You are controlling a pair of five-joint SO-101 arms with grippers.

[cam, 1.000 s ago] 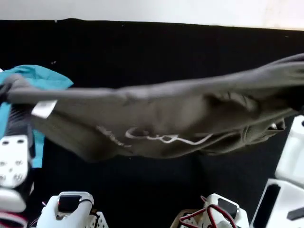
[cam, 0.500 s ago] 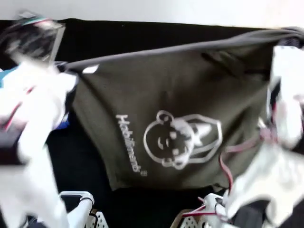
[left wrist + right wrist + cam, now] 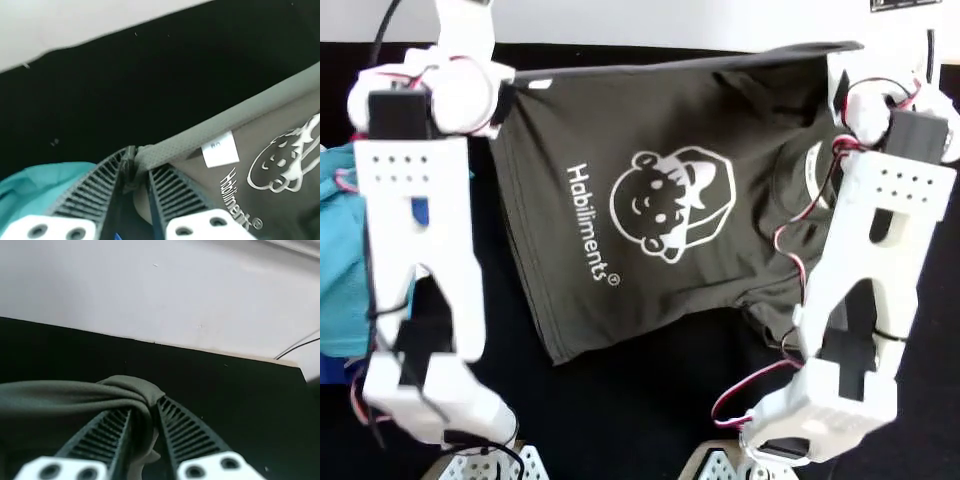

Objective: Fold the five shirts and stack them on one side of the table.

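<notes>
A dark olive shirt with a white cartoon face and lettering is stretched by its top edge between both arms, above the far part of the black table. Its printed side faces the high camera and the lower part lies on the table. My left gripper is shut on the shirt's hem by the white label; in the left wrist view the fingers pinch the grey hem. My right gripper is shut on the opposite corner, which is bunched between its fingers.
A teal shirt lies crumpled at the table's left side, behind the left arm, with a bit of blue fabric beside it. A pale wall runs just past the table's far edge. Both arm bases stand at the near edge.
Both arms came down and reached toward the far edge, each holding the shirt. The shirt went from a sagging band to a spread sheet with the print showing.
</notes>
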